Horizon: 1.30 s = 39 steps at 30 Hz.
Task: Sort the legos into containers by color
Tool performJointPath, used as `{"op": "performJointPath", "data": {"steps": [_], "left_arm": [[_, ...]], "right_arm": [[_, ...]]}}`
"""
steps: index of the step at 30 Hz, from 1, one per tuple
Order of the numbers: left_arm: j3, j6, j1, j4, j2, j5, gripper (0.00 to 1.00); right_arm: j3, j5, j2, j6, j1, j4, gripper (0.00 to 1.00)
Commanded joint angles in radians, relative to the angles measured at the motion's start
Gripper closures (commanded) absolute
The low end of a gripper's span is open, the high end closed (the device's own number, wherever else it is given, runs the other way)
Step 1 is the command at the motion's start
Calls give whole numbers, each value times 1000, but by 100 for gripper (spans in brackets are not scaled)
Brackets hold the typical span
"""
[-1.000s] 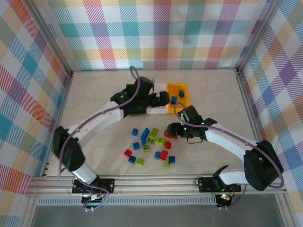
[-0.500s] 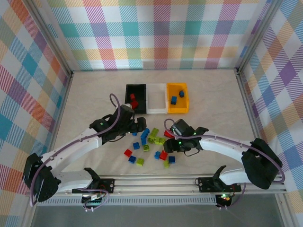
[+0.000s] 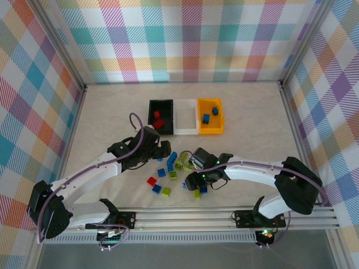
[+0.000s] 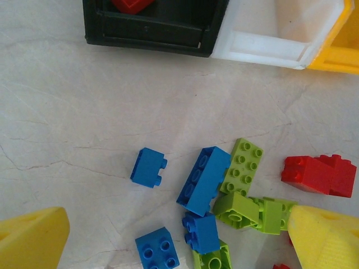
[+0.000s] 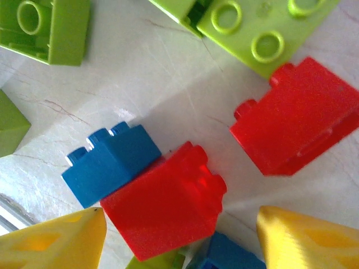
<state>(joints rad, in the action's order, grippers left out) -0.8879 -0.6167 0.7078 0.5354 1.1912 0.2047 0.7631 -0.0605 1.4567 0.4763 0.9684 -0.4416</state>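
Three containers stand in a row: black bin (image 3: pixel 160 106) with red legos (image 3: pixel 158 120), white bin (image 3: pixel 185 116), orange-yellow bin (image 3: pixel 210 128) with blue legos (image 3: pixel 206 118). Loose red, blue and green legos (image 3: pixel 168 175) lie scattered in front of them. My left gripper (image 3: pixel 164 149) hangs open over the pile's far left side; its yellow fingertips (image 4: pixel 31 241) flank a long blue brick (image 4: pixel 203 179) and green bricks (image 4: pixel 242 167). My right gripper (image 3: pixel 194 181) is low over the pile, open, with a red brick (image 5: pixel 162 207) between its fingertips (image 5: pixel 308 241).
Beside that red brick lie a blue brick (image 5: pixel 109 162) and a second red one (image 5: pixel 300 120). The black bin's front wall (image 4: pixel 151 28) and the white bin (image 4: pixel 269 45) sit just beyond the left gripper. Checked walls enclose the table (image 3: pixel 252 123).
The left arm has drawn back from over the bins to the pile's left side. The right gripper has moved left and nearer, down onto the pile around a red brick.
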Motion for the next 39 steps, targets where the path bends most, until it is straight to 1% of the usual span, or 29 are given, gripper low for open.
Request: {"op": "performJointPath", "data": {"steps": [1, 6, 10, 14, 19, 21, 24, 27, 29, 33, 36, 39], "left_arm": [[5, -17, -18, 36, 6, 24, 0], [10, -28, -30, 41, 13, 10, 0], [8, -33, -37, 41, 23, 2, 0], [9, -38, -43, 44, 29, -6, 0], [7, -38, -48, 45, 34, -13, 0], [3, -38, -50, 47, 39, -17, 0], [-2, -37, -50, 52, 44, -20, 0], [-1, -37, -51, 54, 51, -22, 0], [-1, -37, -53, 54, 53, -26, 0], [-5, -36, -54, 52, 59, -27, 0], [-4, -35, -54, 51, 58, -28, 0], [-3, -39, -58, 52, 51, -20, 0]], "right_arm": [[36, 25, 32, -64, 8, -46, 30], [50, 9, 52, -82, 20, -39, 30], [62, -4, 66, -107, 37, -42, 24], [49, -43, 58, -116, 42, -21, 25], [51, -30, 67, -115, 43, -16, 31], [52, -15, 75, -113, 42, -16, 31], [61, 6, 93, -119, 43, -26, 28], [68, 26, 103, -120, 42, -28, 29], [73, 33, 106, -120, 42, -28, 31], [73, 29, 98, -125, 42, -16, 39], [65, 33, 76, -124, 43, -6, 46], [60, 47, 45, -116, 42, -5, 51]]}}
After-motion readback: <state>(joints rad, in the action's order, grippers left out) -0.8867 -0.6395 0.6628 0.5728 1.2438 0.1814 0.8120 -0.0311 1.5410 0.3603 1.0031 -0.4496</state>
